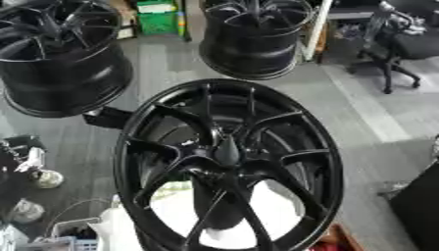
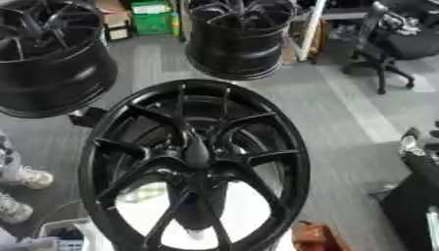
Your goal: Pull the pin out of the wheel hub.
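— Hub (image 1: 227, 152) of the near black wheel (image 1: 129, 162) is sitting dead centre, facing the camera. Pin? I'm not making one out.
— So it could be hiding in the dark centre, or already out?
— Either; nothing is settling it.
— Hands?
— Neither is showing, so fingers: cannot tell. Two more wheels (image 1: 60, 59) are standing behind, an office chair (image 1: 403, 44) far right.

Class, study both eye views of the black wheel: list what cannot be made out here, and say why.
- Pin: none can be told apart at the wheel hub; black on black, blurred, both views.
- Near wheel: lower rim cut off by the bottom edge.
- Robot's hands: neither clearly shows; a dark shape at the right edge cannot be identified.
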`<state>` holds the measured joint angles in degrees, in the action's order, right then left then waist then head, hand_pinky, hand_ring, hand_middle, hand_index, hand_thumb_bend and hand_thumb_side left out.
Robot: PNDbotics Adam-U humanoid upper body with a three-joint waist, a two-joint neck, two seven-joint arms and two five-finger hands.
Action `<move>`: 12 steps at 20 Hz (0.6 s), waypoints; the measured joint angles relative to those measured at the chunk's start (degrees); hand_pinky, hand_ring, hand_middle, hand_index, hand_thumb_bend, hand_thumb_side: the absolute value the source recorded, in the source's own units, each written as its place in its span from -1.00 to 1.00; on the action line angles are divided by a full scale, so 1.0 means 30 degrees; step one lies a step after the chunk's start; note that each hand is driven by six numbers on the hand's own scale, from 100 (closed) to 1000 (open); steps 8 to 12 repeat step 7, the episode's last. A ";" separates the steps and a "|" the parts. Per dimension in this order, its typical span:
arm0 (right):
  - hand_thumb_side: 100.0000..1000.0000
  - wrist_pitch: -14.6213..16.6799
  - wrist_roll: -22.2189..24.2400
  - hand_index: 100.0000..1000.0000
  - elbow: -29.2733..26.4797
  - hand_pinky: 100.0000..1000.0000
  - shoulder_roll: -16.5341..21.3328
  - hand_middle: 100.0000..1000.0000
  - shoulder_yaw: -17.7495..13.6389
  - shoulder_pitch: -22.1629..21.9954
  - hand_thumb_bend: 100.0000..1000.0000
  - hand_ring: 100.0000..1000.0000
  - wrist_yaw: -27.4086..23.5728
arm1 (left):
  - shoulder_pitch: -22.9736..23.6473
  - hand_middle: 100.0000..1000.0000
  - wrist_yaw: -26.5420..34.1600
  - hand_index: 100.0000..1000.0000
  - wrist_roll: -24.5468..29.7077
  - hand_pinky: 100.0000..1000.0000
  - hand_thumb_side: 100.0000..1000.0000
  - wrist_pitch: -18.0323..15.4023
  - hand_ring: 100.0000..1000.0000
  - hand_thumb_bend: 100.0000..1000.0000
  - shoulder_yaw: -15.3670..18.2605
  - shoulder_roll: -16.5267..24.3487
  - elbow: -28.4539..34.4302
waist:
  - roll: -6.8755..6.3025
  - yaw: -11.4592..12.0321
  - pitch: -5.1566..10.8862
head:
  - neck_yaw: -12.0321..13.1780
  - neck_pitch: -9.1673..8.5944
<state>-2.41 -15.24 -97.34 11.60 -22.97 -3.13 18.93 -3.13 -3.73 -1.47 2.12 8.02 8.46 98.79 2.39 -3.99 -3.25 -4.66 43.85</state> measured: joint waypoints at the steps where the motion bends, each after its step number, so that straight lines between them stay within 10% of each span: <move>1: -0.38 0.0139 -0.0139 0.55 -0.0039 0.37 -0.0110 0.25 0.0044 -0.0004 -0.90 0.16 -0.0413 | 0.0000 0.21 0.0008 0.14 -0.0011 0.20 -0.56 0.0011 0.16 -0.98 0.0000 -0.0001 0.0000 | -0.0005 -0.0001 0.0001 | 0.0007 0.0000; 12: -0.41 0.0879 -0.0596 0.51 -0.0331 0.34 -0.0617 0.18 0.0579 -0.0269 -0.98 0.10 -0.2537 | 0.0007 0.21 0.0061 0.14 -0.0087 0.21 -0.50 0.0036 0.16 -0.97 0.0004 -0.0003 0.0000 | -0.0081 -0.0004 0.0002 | 0.0082 0.0000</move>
